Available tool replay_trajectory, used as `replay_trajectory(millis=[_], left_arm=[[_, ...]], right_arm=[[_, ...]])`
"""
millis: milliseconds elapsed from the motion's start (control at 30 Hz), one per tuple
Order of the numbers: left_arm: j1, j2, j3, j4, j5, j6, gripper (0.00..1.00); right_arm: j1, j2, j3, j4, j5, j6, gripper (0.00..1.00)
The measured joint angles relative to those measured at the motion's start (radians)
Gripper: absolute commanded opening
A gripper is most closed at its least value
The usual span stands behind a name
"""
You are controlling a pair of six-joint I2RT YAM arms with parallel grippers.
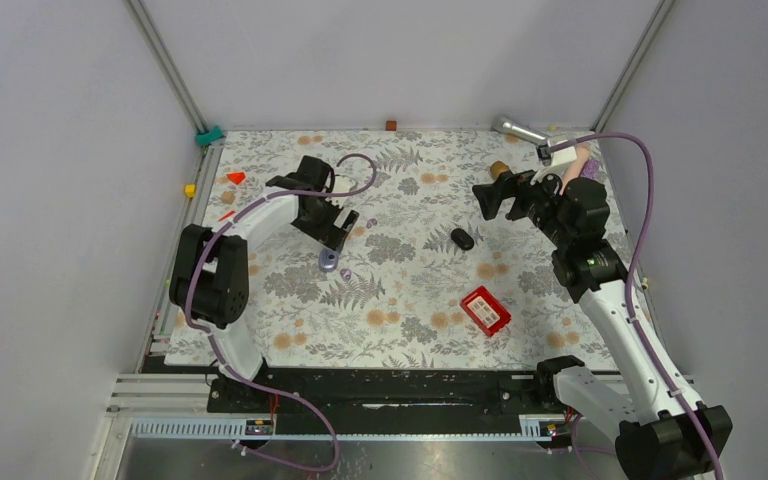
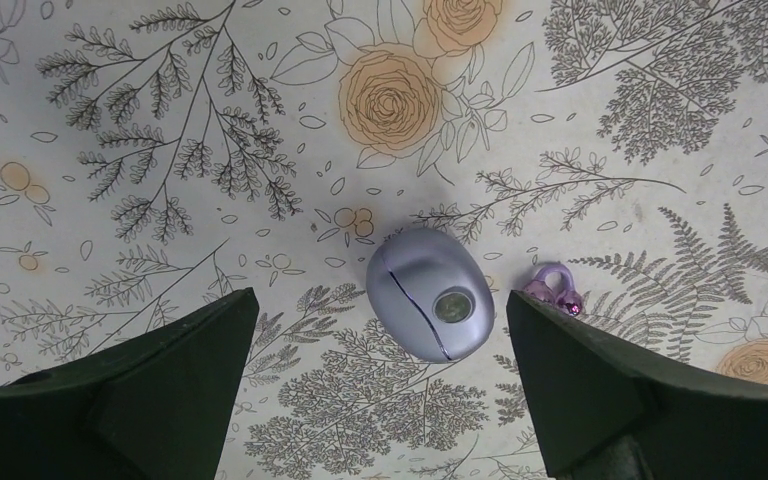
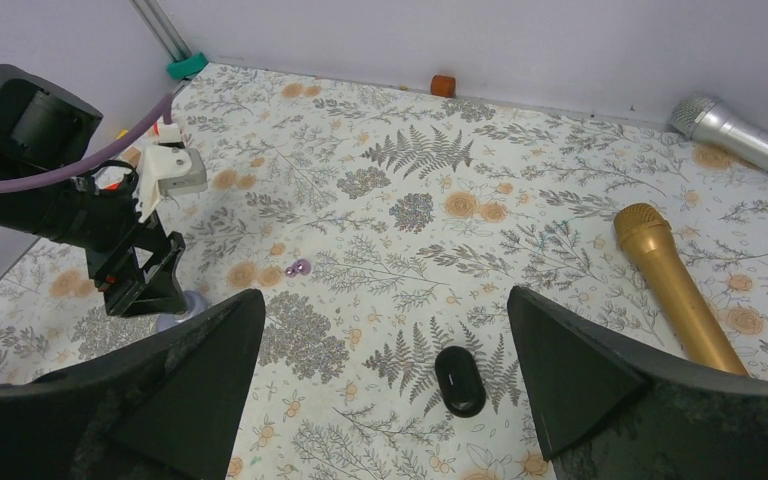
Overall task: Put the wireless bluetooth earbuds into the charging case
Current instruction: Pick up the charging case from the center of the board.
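A closed pale purple oval charging case (image 2: 430, 295) lies on the floral mat just ahead of my left gripper (image 2: 380, 297), which hovers over it, open and empty. One pale purple earbud lies beside the case, next to the right fingertip; the other lies apart, farther back and to the right. From above, the case (image 1: 330, 262) sits below the left gripper (image 1: 334, 236) and the buds (image 1: 370, 222) to its right. A closed black case (image 3: 460, 380) lies on the mat ahead of my open, empty right gripper (image 3: 386, 294); from above the black case (image 1: 462, 239) is mid-table, with the right gripper (image 1: 495, 196) behind it.
A gold microphone (image 3: 675, 285) and a silver microphone (image 3: 735, 130) lie at the back right. A red box (image 1: 485, 310) sits at the front centre-right. Small red (image 1: 235, 178), yellow (image 1: 190, 190), teal (image 1: 208, 135) and brown (image 1: 391, 125) blocks line the left and back edges.
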Motion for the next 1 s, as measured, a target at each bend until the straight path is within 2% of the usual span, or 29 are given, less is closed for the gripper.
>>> replay_trajectory(millis=[367,1000], left_arm=[[-0.032,0.013,-0.069,0.011,-0.017,0.026,0.99],[-0.050,0.013,-0.117,0.084,-0.224,0.045,0.99]], right_arm=[[0.000,0.007,0.000,0.011,-0.024,0.018,0.99],[-0.001,0.008,-0.006,0.014,-0.048,0.032,0.99]])
